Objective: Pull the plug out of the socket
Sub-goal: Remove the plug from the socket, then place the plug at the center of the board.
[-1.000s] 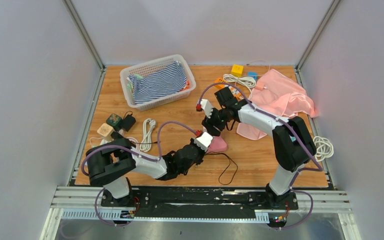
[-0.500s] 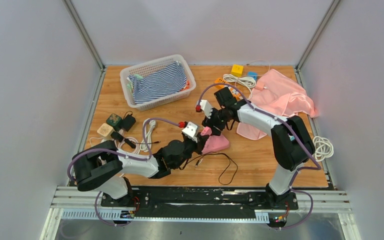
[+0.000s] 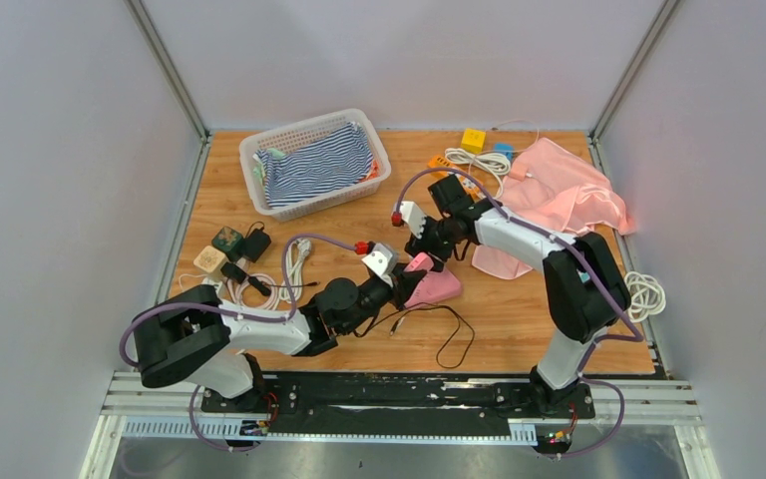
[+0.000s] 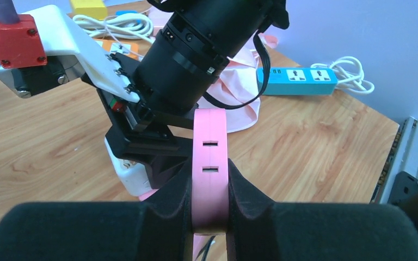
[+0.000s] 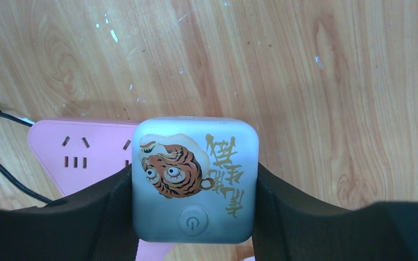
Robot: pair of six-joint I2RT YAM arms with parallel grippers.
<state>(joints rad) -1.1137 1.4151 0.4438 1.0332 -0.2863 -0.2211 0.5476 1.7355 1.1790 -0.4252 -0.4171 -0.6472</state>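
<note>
A pink socket lies mid-table with a black cord trailing from it. My left gripper is shut on a small pink plug; in the left wrist view the plug stands on edge between my gripper's pads. A white cube socket with a tiger picture is near the pink socket. My right gripper is shut on it, and shows in the top view. The white socket also shows left of the plug. The plug's prongs are hidden.
A white basket with striped cloth stands at the back left. A pink cloth, blue power strip and white cable coils lie to the right. Small adapters and cables lie at the left.
My left arm has swung its elbow leftward and its gripper now lies flatter. The pink socket has shifted slightly. The right arm has barely moved.
</note>
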